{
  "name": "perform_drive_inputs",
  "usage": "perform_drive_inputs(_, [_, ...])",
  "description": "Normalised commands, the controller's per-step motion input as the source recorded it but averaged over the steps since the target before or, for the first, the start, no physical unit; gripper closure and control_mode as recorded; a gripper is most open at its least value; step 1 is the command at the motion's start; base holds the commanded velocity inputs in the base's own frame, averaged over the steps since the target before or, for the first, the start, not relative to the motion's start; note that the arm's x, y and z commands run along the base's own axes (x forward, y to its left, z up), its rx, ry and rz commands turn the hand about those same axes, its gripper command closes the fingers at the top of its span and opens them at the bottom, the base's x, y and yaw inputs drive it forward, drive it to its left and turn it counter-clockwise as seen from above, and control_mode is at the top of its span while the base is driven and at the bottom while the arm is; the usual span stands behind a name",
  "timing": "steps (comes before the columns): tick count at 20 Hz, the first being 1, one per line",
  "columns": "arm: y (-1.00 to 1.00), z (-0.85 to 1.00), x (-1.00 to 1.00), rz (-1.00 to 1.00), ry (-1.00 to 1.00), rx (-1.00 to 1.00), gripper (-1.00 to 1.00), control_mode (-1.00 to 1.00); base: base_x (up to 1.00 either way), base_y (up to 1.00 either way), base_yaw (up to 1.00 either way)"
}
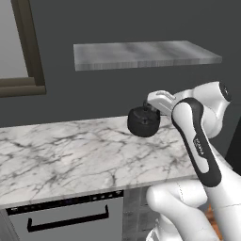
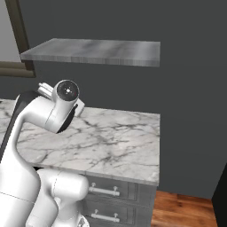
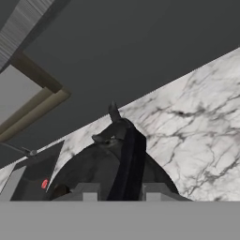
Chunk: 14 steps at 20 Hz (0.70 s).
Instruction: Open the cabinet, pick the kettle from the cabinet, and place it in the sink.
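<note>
The matte-black kettle (image 1: 143,122) hangs above the marble counter (image 1: 70,155), carried by my gripper (image 1: 150,109), which is shut on its arched handle. The hand view looks down along the handle at the kettle (image 3: 103,164), whose spout points away, with my gripper (image 3: 119,192) closed around the handle from both sides. A corner of the black sink (image 3: 29,172) shows at the lower left of the hand view, with a thin faucet (image 3: 18,150) beside it and a tiny red cup (image 3: 45,183) inside. The kettle is apart from the sink, over bare counter.
A grey floating shelf (image 1: 141,55) hangs on the dark wall above the counter. A brown window frame (image 1: 28,52) stands at the left. Under the counter are a dark appliance with a bar handle (image 1: 68,221) and grey drawers (image 2: 106,191). The counter ends at the right (image 2: 157,146).
</note>
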Motion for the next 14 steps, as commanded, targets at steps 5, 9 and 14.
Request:
perform_drive_inputs(5, [0.0,0.0,0.0,0.0,0.0,0.0,1.0,-1.0,0.0,0.0,0.0])
perform_drive_inputs(9, [0.0,0.0,0.0,0.0,0.0,0.0,1.0,-1.0,0.0,0.0,0.0])
perform_drive_inputs(14, [0.0,0.0,0.0,0.0,0.0,0.0,1.0,1.0,0.0,0.0,0.0])
